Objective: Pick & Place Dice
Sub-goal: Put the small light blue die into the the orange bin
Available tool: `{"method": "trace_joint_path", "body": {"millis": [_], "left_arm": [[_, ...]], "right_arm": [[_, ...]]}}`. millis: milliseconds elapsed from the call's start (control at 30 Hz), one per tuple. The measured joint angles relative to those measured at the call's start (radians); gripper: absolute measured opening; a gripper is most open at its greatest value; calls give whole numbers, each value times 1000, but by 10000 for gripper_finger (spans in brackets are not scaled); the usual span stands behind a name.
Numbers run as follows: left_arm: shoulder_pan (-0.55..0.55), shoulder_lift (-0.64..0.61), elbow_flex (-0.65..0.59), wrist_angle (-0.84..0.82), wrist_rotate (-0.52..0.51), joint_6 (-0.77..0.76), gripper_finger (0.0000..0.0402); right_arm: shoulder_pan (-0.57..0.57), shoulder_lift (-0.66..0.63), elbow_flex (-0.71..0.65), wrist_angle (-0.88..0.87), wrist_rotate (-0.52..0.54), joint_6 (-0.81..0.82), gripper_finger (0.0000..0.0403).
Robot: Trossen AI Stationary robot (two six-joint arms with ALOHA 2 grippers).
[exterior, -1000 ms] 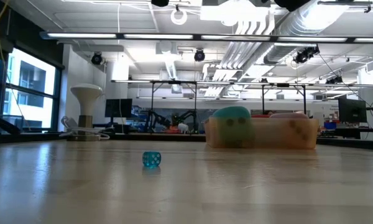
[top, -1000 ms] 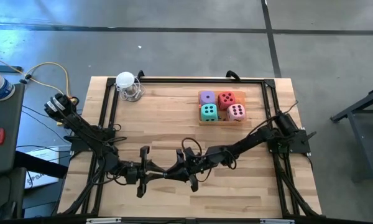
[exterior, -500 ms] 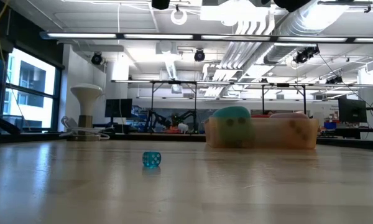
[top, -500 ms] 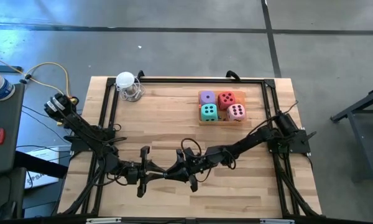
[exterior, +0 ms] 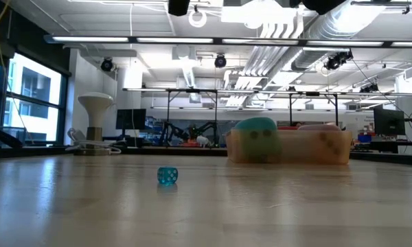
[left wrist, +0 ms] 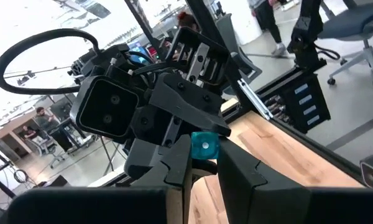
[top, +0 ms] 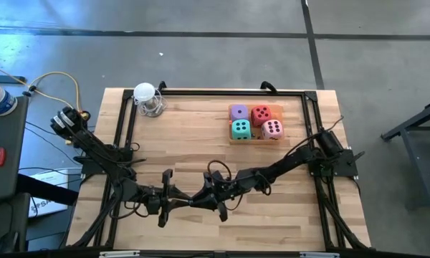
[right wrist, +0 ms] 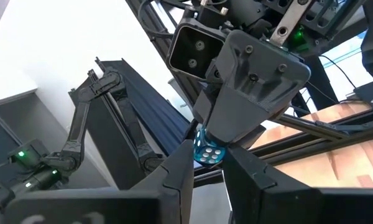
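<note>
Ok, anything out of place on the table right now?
One thing: a tiny teal dotted cube sits alone on bare wood, away from the tray holding all four dice. The left gripper and right gripper sit tip to tip.

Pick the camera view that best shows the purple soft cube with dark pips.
High view: the purple soft cube lies uncovered, top face showing. Low view hides it; neither wrist view shows it.
</note>
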Motion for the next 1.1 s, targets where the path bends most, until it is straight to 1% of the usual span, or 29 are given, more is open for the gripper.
{"method": "trace_joint_path", "body": {"millis": [267, 467, 633, 700, 833, 967, 1100], "left_arm": [[-4, 0, 0, -23, 0, 66, 50], [-5, 1, -1, -39, 1, 68, 50], [-5, 1, -1, -40, 3, 77, 50], [-5, 1, -1, -40, 3, 75, 53], [-7, 2, -2, -40, 3, 110, 74], [-17, 3, -2, -45, 1, 149, 106], [-25, 3, -2, -45, 1, 151, 137]], "right_arm": [[0, 0, 0, -2, 2, 0, 66], [0, 0, 0, -17, 2, 0, 64], [-3, 0, 0, -22, -16, -3, 38], [-7, 0, 0, -22, -32, -3, 37], [-7, 0, 0, -27, -29, -6, 36], [-7, 0, 0, -41, -26, -7, 36], [-7, 0, 2, -39, -26, -9, 35]]}}
